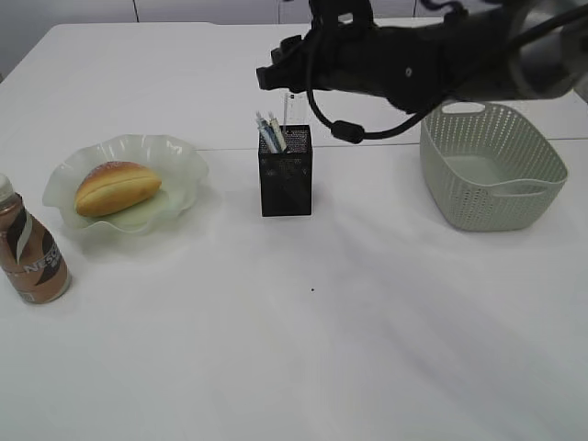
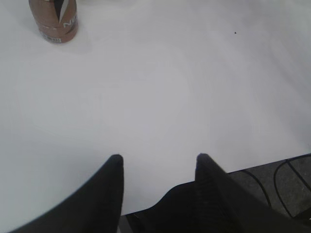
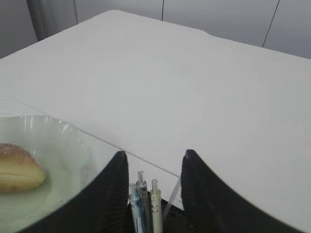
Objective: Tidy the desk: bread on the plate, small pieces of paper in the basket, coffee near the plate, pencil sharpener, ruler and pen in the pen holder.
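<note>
The bread (image 1: 117, 186) lies on the pale green plate (image 1: 179, 156) at the left, and the coffee (image 1: 29, 253) stands upright in front of it. The black mesh pen holder (image 1: 286, 179) holds three pens (image 1: 269, 133) and the clear ruler (image 1: 288, 110). My right gripper (image 1: 276, 78) hovers open just above them; in the right wrist view the pens (image 3: 143, 194) and ruler (image 3: 171, 198) rise between its spread fingers, untouched. My left gripper (image 2: 159, 158) is open over bare desk, with the coffee (image 2: 53, 19) far ahead of it. The pencil sharpener and paper pieces are out of view.
The grey-green basket (image 1: 487, 197) stands at the right, behind the right arm's forearm. In the right wrist view the plate (image 3: 48, 145) and bread (image 3: 17, 167) lie to the left. Black cables (image 2: 286, 179) hang past the desk's front edge.
</note>
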